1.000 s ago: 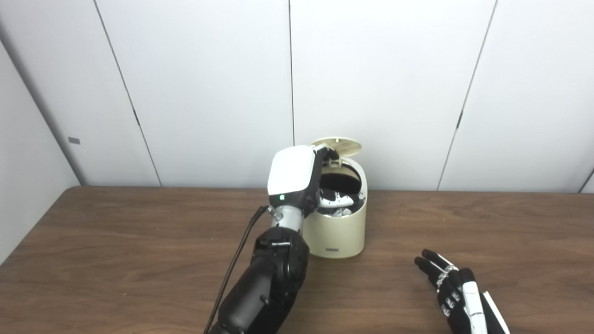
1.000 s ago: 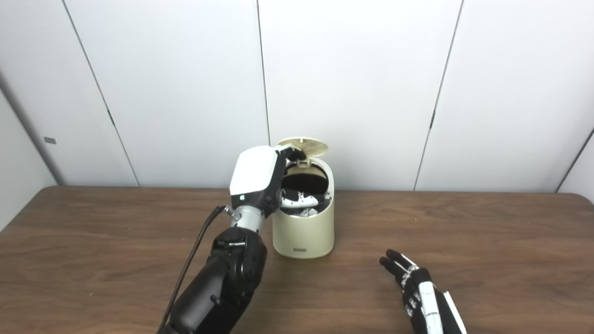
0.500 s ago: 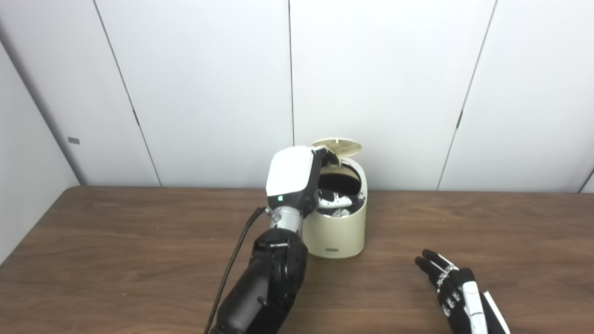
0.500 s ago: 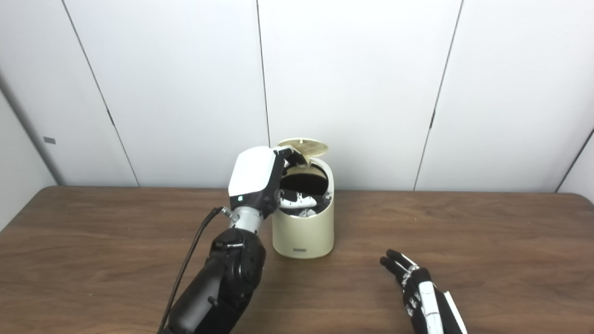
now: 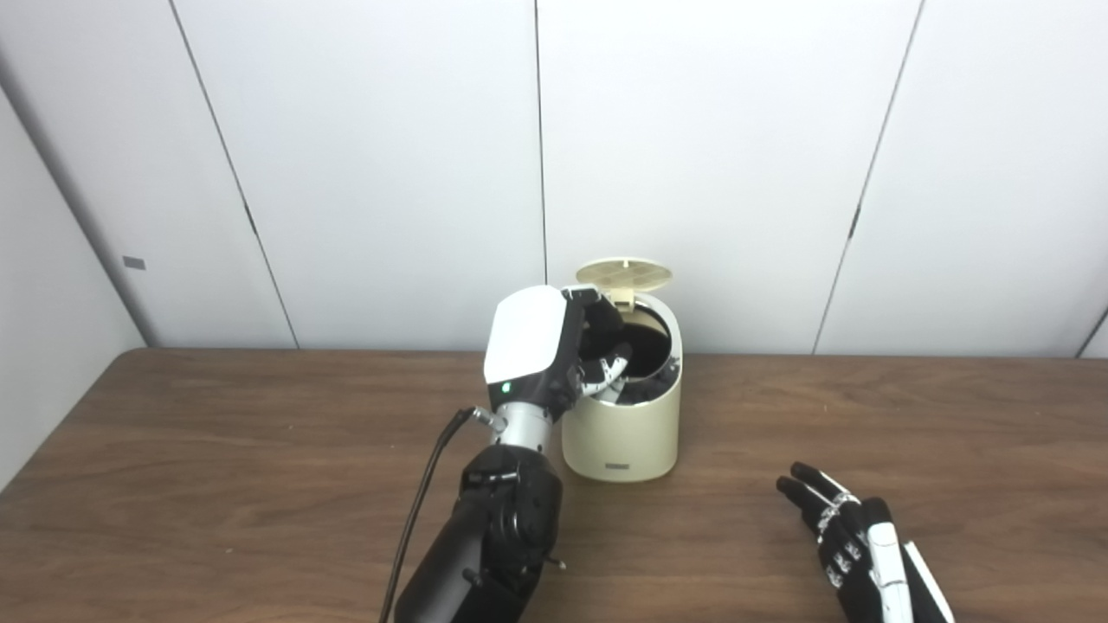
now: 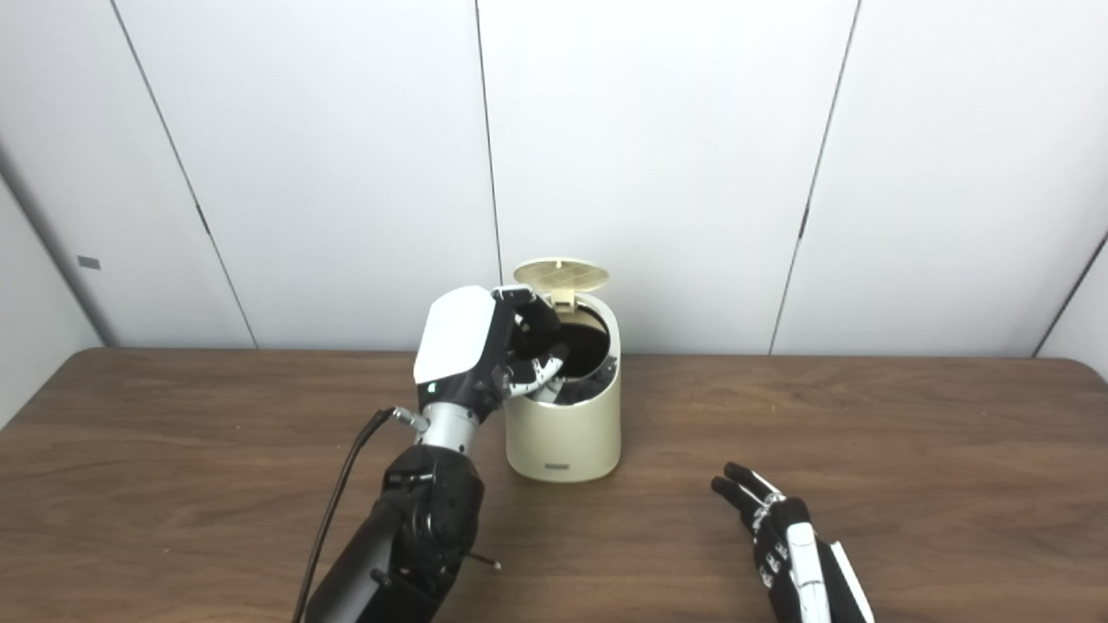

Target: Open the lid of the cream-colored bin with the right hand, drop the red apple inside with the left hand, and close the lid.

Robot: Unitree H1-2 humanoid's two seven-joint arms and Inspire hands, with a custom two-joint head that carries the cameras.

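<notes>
The cream-colored bin [image 5: 619,433] stands at the back middle of the table, its round lid [image 5: 623,272] tipped up and open. My left hand [image 5: 537,346] hovers at the left rim of the bin's mouth, fingers loosely curled over the dark opening with nothing visible in them. No red apple shows in either view; the inside of the bin is dark and partly hidden by the hand. Above the table at the front right hovers my right hand [image 5: 853,536], open, fingers pointing toward the bin and well apart from it.
A brown wooden table [image 5: 216,476] runs across the view, with white wall panels [image 5: 389,173] close behind the bin. A black cable [image 5: 424,502] hangs along my left forearm.
My left hand has barely moved and is still at the bin's mouth, and its fingers have curled in. The right hand and the lid have stayed put.
</notes>
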